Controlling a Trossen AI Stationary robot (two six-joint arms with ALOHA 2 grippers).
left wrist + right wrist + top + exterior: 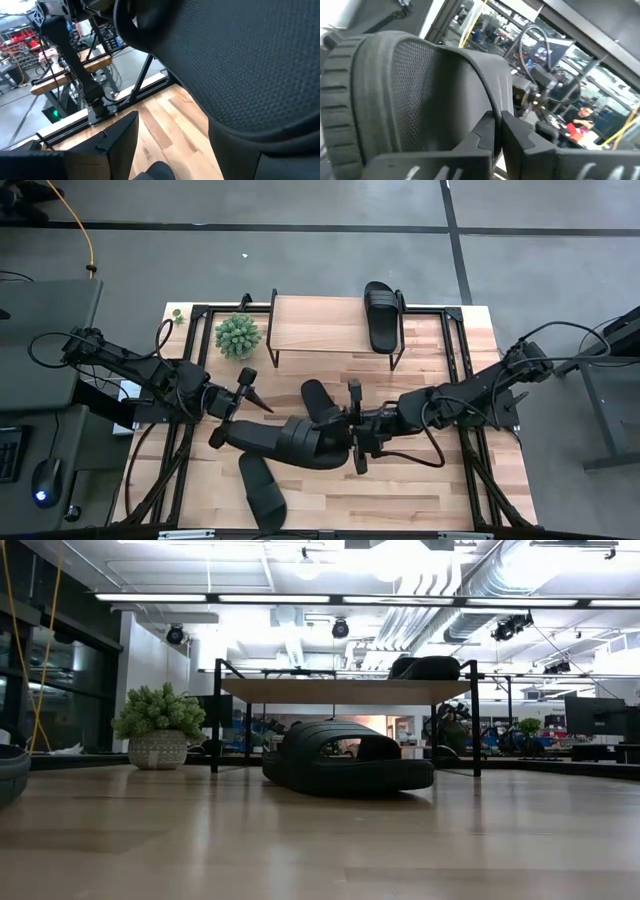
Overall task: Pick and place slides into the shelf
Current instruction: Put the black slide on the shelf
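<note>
Slides (pixel 300 438) mid-table, between both grippers.

Black ribbed slides (pixel 383 314), light wooden shelf (pixel 318 323) top, black legs, green plant (pixel 237 335), speckled pot (pixel 159 749)

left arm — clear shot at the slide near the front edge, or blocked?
Probably clear. That slide lies alone on bare table on the left arm's side, nothing on top. The left gripper is open beside the middle slide, which the right gripper pinches.
</note>
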